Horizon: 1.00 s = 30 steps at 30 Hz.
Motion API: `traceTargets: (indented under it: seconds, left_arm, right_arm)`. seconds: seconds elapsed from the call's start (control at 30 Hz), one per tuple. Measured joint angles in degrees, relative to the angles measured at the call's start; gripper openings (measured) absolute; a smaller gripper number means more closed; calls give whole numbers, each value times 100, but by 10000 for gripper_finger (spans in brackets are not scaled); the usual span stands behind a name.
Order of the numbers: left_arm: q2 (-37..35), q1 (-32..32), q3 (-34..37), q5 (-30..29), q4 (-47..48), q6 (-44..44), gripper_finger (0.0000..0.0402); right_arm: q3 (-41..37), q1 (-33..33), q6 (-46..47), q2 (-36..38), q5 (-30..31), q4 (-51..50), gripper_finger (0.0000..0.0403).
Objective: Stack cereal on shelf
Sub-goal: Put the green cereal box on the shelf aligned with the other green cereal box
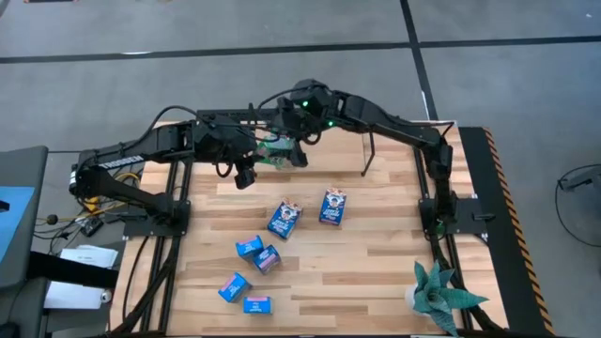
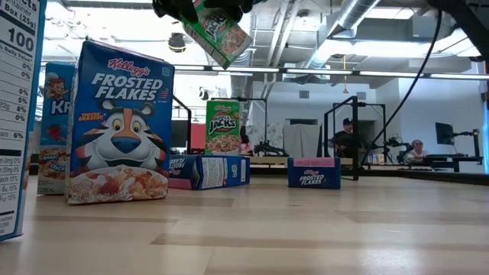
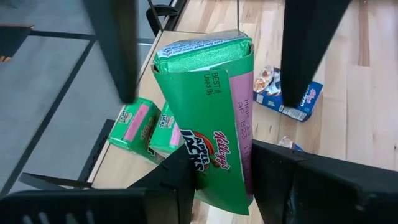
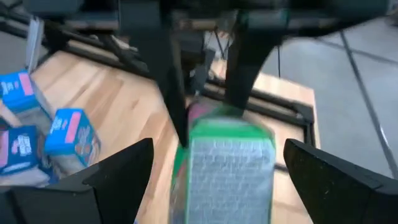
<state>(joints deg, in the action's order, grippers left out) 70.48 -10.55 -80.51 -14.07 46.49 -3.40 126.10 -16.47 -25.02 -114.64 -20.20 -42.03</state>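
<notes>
1. The left gripper (image 3: 217,171) clamps a green Apple Jacks box (image 3: 208,112) by its upper end; the box tilts, its top flap crumpled, with a pink side panel showing.
2. In the high view this box (image 1: 274,148) hangs above the table's far edge, by the shelf (image 1: 376,141).
3. The right gripper (image 4: 214,165) hovers just by the same box (image 4: 230,165) with fingers spread wide, gripping nothing.
4. The left wrist view alone shows two more green boxes (image 3: 146,127) standing side by side on the wood below.
5. The low view shows an upright Frosted Flakes box (image 2: 118,122) close to the camera, and an Apple Jacks box (image 2: 222,127) standing farther back.
6. Blue boxes (image 1: 249,272) lie scattered on the table (image 1: 376,272).
</notes>
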Motion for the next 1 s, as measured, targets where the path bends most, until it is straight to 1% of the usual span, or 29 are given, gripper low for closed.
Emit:
traceTargets:
  seconds: [0.07, 0.13, 0.3, 0.47, 0.73, 1.0]
  left_arm:
    - [0, 0, 0, 21, -4, -7, 110]
    - [0, 0, 0, 24, -2, -7, 110]
    - [0, 2, 0, 24, 22, -38, 110]
    - [9, 0, 0, 22, 27, -92, 110]
    - [229, 2, 2, 73, 66, -286, 110]
    - [272, 2, 2, 57, 111, -267, 110]
  right_arm:
    - [22, 2, 18, -80, -60, 136, 383]
    - [3, -9, 89, -104, -64, 18, 383]
    - [9, -9, 79, -86, -71, 197, 373]
    - [9, -80, 133, -69, -90, 178, 363]
    - [9, -83, 149, -75, -110, 100, 349]
    - [9, -89, 122, -80, -110, 30, 334]
